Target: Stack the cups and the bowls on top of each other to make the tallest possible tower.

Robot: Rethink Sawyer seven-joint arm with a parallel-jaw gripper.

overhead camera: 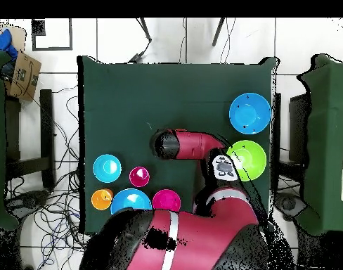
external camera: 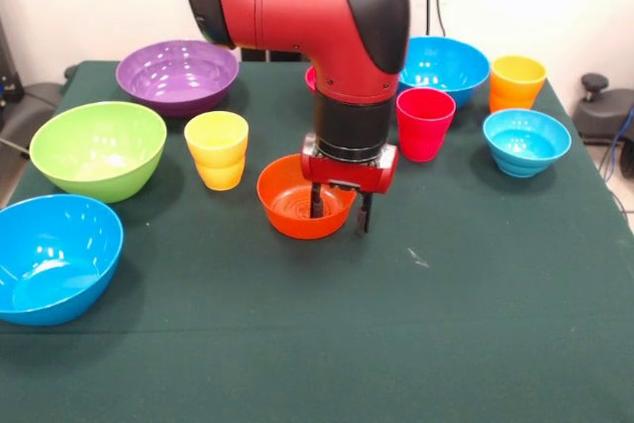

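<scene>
Ten glossy plastic pieces sit loose on my green-clothed desk (external camera: 475, 324), none stacked yet. My landmark is the medium orange plastic bowl (external camera: 292, 207), upright near the desk's middle in the front view. The red and black arm (external camera: 337, 17) drops onto it, and the gripper (external camera: 340, 207) straddles the bowl's right rim: I see the jaws parted wide, one finger inside, one outside. Just left of that bowl stands the yellow stepped tumbler (external camera: 217, 149); further left lie the lime green bowl (external camera: 97, 149) and, nearer the camera, a large blue bowl (external camera: 52, 255). Behind and left sits the purple bowl (external camera: 177, 74). To its right are the red-pink tumbler (external camera: 425, 122) and small light blue bowl (external camera: 526, 141), with the second large blue bowl (external camera: 446, 66) and orange tumbler (external camera: 516, 82) behind them. A small red bowl (external camera: 311, 77) peeks from behind the arm.
</scene>
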